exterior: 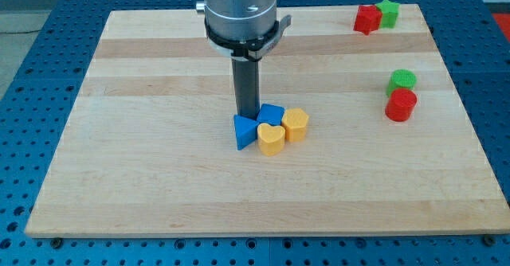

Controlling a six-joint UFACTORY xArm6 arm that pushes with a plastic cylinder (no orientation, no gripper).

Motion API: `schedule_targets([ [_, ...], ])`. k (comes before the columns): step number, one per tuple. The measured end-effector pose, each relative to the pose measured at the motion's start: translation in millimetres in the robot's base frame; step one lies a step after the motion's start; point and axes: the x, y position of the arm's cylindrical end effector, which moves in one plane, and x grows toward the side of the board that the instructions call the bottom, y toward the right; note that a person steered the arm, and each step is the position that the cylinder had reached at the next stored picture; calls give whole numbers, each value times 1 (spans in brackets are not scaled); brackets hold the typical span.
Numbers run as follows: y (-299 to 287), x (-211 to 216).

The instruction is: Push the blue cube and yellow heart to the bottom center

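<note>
The blue cube (272, 115) sits just right of the board's middle, with the yellow heart (271, 139) touching it just below. A blue triangular block (245, 131) lies to their left and a yellow rounded block (296, 125) to their right; all are packed together. My tip (247, 115) stands at the top left of this cluster, just above the blue triangle and beside the blue cube's left edge, seemingly touching them.
A red block (366, 19) and a green block (388, 13) sit together at the top right corner. A green cylinder (402, 80) and a red cylinder (401, 105) sit at the right side. The wooden board (159, 178) lies on a blue perforated table.
</note>
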Motion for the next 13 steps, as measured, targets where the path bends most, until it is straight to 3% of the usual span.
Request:
schedule_targets([
  [3, 21, 27],
  [5, 19, -15],
  [7, 53, -18],
  [13, 53, 67],
])
